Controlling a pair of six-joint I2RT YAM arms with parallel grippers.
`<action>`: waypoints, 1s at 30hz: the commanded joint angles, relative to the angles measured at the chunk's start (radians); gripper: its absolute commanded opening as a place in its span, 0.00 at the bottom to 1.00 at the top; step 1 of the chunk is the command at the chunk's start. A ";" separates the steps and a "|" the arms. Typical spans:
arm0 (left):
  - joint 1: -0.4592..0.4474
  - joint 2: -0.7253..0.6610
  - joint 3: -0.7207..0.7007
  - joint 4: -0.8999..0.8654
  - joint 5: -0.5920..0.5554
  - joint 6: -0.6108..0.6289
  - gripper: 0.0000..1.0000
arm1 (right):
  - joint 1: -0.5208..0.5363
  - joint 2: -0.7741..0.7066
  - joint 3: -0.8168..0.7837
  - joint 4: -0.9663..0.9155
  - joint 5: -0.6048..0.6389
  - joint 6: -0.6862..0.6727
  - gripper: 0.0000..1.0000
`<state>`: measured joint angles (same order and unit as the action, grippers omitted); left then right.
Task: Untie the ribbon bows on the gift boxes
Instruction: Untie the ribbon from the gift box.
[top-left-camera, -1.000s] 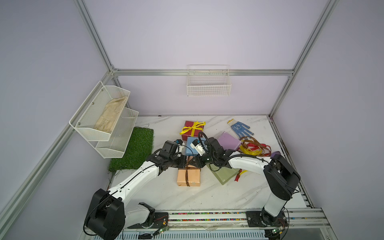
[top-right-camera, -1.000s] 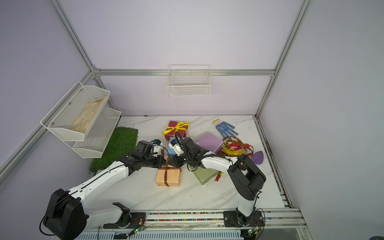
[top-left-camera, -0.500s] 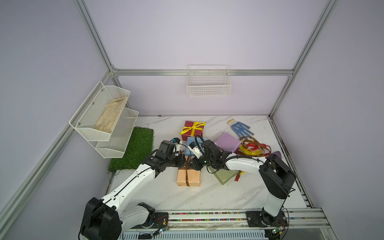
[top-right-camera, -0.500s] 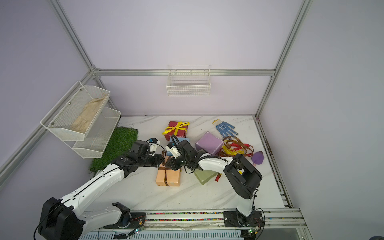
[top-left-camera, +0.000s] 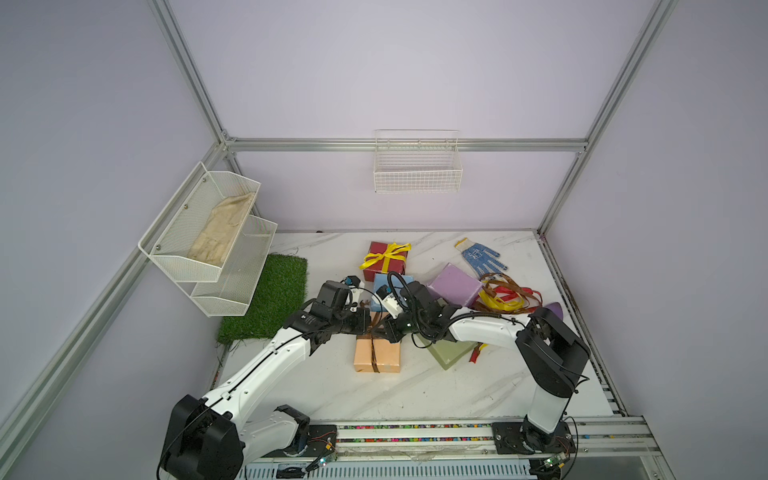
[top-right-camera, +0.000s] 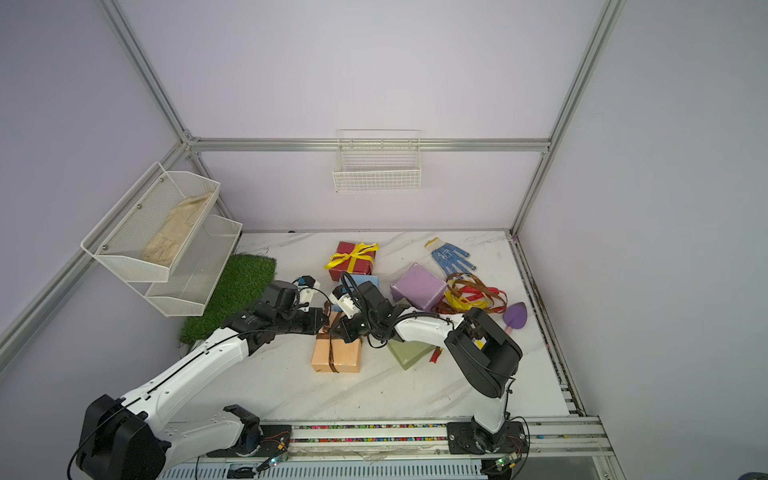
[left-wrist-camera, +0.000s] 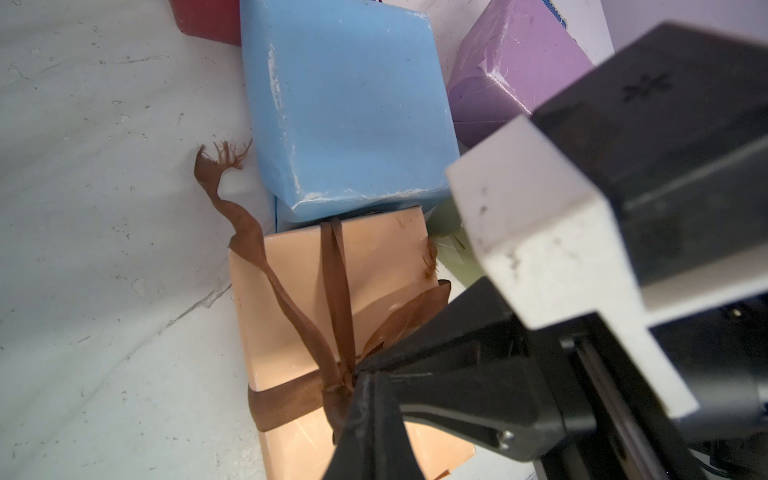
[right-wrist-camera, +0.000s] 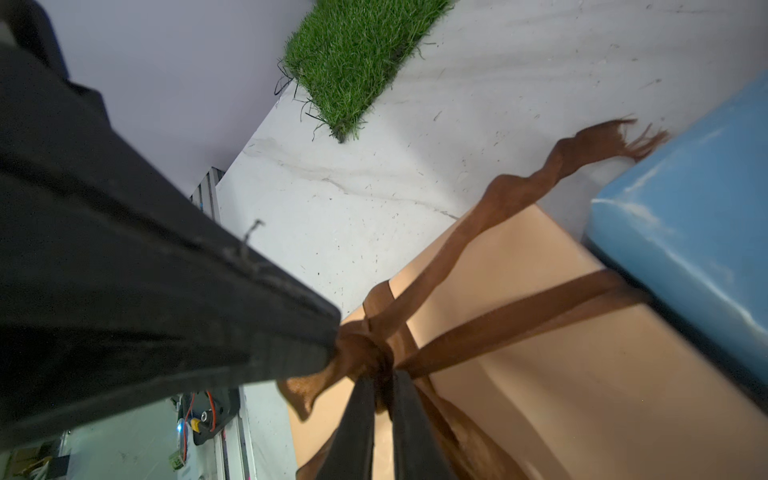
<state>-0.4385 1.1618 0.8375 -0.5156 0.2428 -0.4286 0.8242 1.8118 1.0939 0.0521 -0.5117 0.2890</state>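
The peach box (top-left-camera: 384, 358) lies in the middle of the table (top-left-camera: 415, 395), its far edge against the light blue box (left-wrist-camera: 349, 104); the brown ribbon (left-wrist-camera: 337, 291) crosses its top, still knotted, one frayed tail running off the far left corner; the left gripper (left-wrist-camera: 360, 384) is closed tight at the knot, seemingly pinching it; the right gripper (right-wrist-camera: 384, 380) has its fingers nearly together on a ribbon strand
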 joint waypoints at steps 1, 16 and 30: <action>0.010 -0.022 0.008 0.032 0.011 -0.012 0.00 | 0.010 0.009 0.025 0.031 0.003 0.004 0.07; 0.085 0.026 -0.034 0.119 -0.058 -0.039 0.00 | 0.013 -0.152 -0.122 -0.070 0.000 -0.036 0.00; 0.102 0.055 -0.057 0.164 -0.035 -0.039 0.00 | 0.021 -0.213 -0.141 -0.287 -0.102 -0.080 0.03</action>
<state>-0.3470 1.2259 0.8120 -0.4057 0.2073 -0.4618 0.8368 1.6459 0.9310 -0.1532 -0.5701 0.2474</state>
